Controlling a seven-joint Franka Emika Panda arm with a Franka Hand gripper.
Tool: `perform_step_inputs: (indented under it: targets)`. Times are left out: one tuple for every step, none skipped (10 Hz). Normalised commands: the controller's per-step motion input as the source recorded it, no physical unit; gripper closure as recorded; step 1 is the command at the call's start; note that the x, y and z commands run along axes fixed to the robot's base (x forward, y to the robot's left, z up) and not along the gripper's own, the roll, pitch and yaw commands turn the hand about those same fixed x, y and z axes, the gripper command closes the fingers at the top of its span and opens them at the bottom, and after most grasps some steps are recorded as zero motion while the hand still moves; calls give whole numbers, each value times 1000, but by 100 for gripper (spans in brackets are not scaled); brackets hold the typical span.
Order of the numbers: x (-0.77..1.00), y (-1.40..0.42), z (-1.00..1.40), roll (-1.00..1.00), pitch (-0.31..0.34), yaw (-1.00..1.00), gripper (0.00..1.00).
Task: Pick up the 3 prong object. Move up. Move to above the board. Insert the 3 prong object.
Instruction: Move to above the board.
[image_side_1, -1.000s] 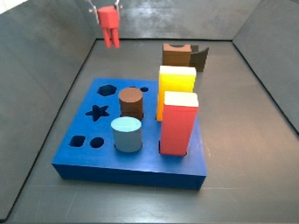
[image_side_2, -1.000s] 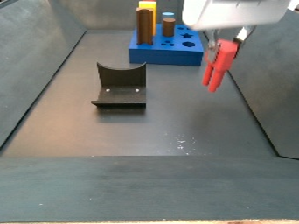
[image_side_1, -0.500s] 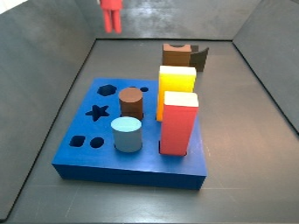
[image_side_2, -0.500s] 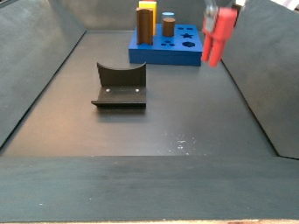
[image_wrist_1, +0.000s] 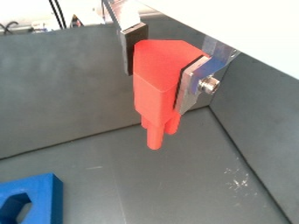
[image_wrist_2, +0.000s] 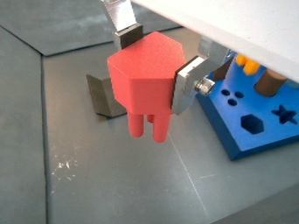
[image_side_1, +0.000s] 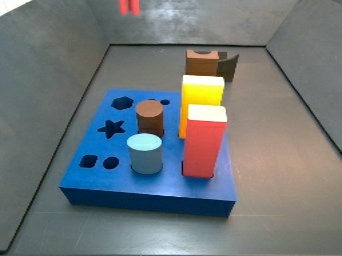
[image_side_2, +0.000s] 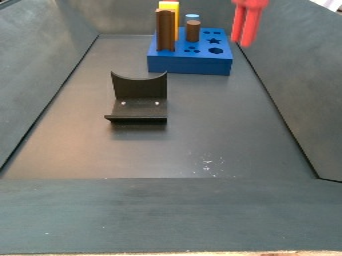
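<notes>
The gripper (image_wrist_1: 162, 63) hung high above the worktop (image_side_2: 187, 130), its two silver fingers (image_wrist_2: 191, 77) clamped on the blocky head of the 3 prong object (image_wrist_2: 145, 80), whose thin legs pointed down. In both wrist views the peg was clear of the floor and well off to the side of the board (image_wrist_2: 247, 122), not over it.

In a side view only the legs of the peg (image_side_1: 131, 6) showed at the upper edge, the gripper itself being cut off; in a side view (image_side_2: 247, 20) the peg hung beside the far end of the board (image_side_2: 194, 57).

The board (image_side_1: 160, 150) lay flat on the worktop. Standing in it were a tall red block (image_side_1: 205, 140), a yellow block (image_side_1: 203, 94), a brown cylinder (image_side_1: 150, 118) and a pale blue cylinder (image_side_1: 144, 153). Its hexagon, star and small square holes stood open.

The fixture (image_side_2: 136, 97) stood on the floor apart from the board; a wrist view showed only a part of it (image_wrist_2: 103, 94) behind the peg.
</notes>
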Motion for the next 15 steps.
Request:
perform_step_inputs:
  targets:
    - [30,-35,508,56,87,34,100]
    - [17,-24,347,45,83,35,100]
    - [377,-1000,213,-64,68,-1000,100]
    - [383,-1000,176,-68,81,-1000,100]
    - [394,-1000,182,-81,103,-1000,100]
    - [408,-1000,189,-138,164,-1000,100]
    - [409,-1000,191,-148,216,-1000,100]
    - [419,-1000,191,-105,227,-779,100]
    - [432,-1000,195,-92,214,-524,100]
    - [444,-1000,201,-71,192,-263,100]
    - [460,-1000,205,-47,175,-120,100]
    - [481,-1000,208,-14,160,-30,100]
    - [368,-702,145,23,145,-10,100]
    - [267,-420,88,46,140,7,100]
    - [182,-246,61,47,124,5,100]
